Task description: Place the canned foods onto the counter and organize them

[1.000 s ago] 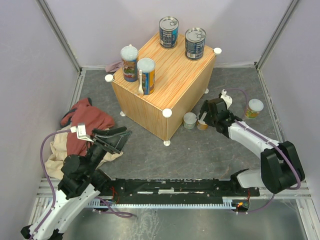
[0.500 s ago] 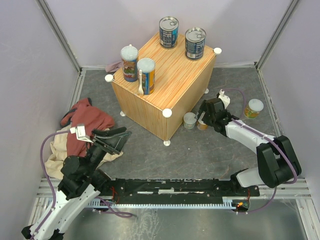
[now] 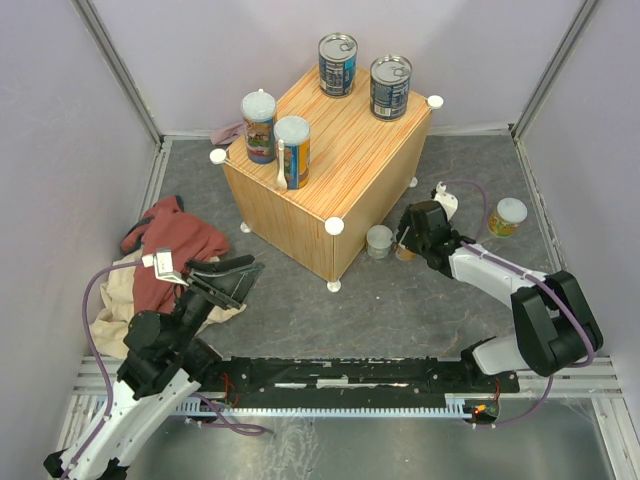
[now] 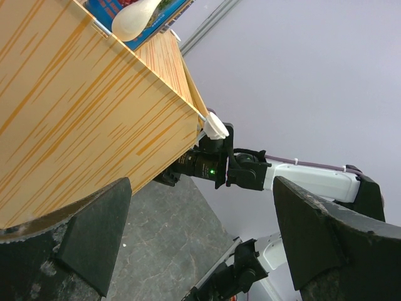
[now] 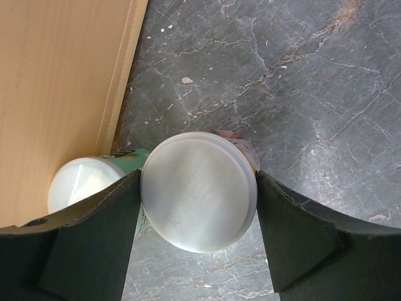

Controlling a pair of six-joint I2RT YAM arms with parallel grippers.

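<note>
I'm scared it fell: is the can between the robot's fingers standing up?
Upright. The short can shows its whole round lid from above.

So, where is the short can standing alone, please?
Top view, far right: the can stands on the floor by the wall, right of the right pincer.

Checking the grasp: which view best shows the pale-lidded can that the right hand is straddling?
Right wrist: the pale-lidded can fills the centre, a finger against each side of its lid. Top external shows only a sliver beside the right hand; left wrist doesn't show it.
</note>
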